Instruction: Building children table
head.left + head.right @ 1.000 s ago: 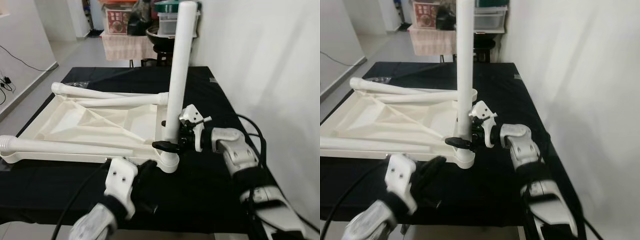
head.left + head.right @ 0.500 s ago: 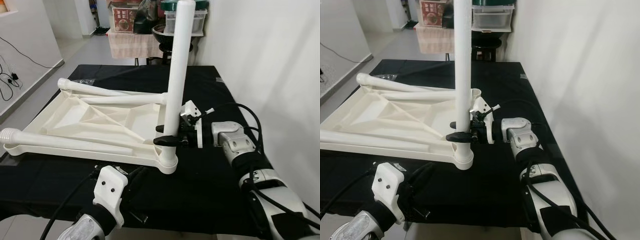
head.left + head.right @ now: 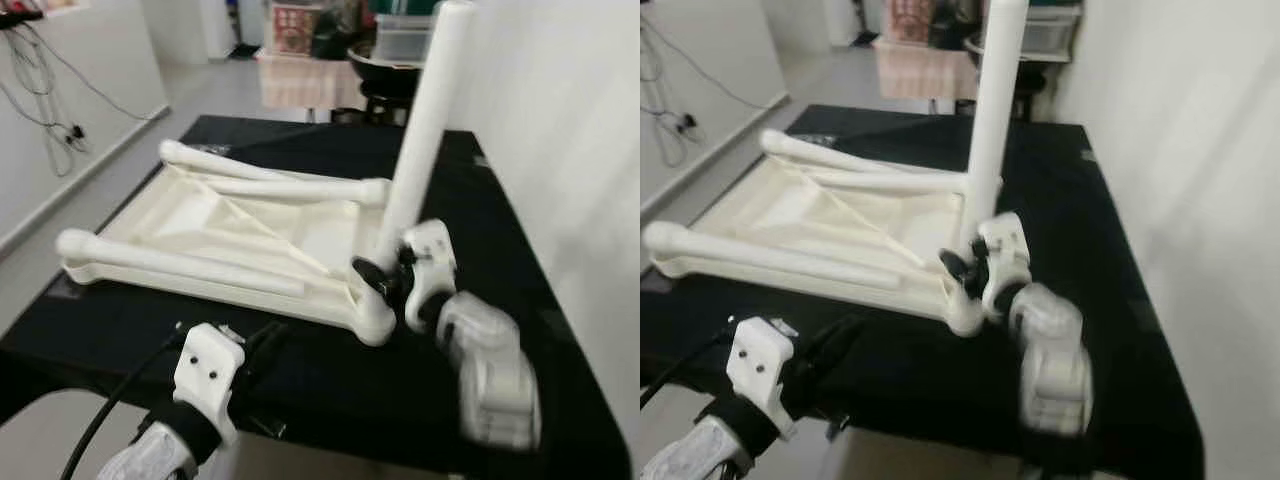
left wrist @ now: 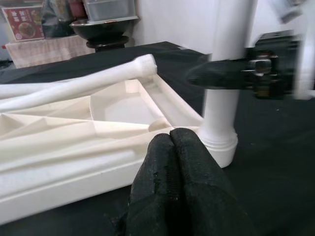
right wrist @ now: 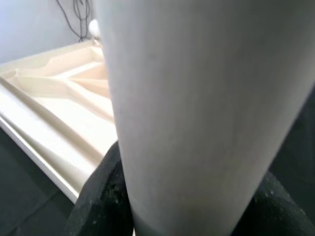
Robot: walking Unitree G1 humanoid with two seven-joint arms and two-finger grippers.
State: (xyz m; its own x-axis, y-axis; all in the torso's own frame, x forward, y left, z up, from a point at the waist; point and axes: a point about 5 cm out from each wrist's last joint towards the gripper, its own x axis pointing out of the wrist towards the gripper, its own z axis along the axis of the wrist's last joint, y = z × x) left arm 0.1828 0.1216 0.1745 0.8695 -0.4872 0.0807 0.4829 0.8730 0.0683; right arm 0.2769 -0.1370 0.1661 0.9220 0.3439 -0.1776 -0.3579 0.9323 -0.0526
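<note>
At the tabletop's (image 3: 200,235) near right corner, the right gripper (image 3: 385,280) clamps the upright leg (image 3: 420,130); twisting askew could cross-thread its socket. Left gripper (image 4: 172,162) rests closed, empty.

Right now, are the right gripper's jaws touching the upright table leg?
Touching. In the right wrist view the right gripper has both black jaws pressed against the upright table leg, no gap.

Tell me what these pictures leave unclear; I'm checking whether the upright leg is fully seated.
- Upright leg: its top is cut off by the right eye view's edge.
- Its joint with the tabletop: visible but blurred beside the right gripper in the eye views; motion blur softens the right arm.
- Right wrist view: the leg hides the fingers' contact.
- Left gripper: idle, fingers together.
</note>
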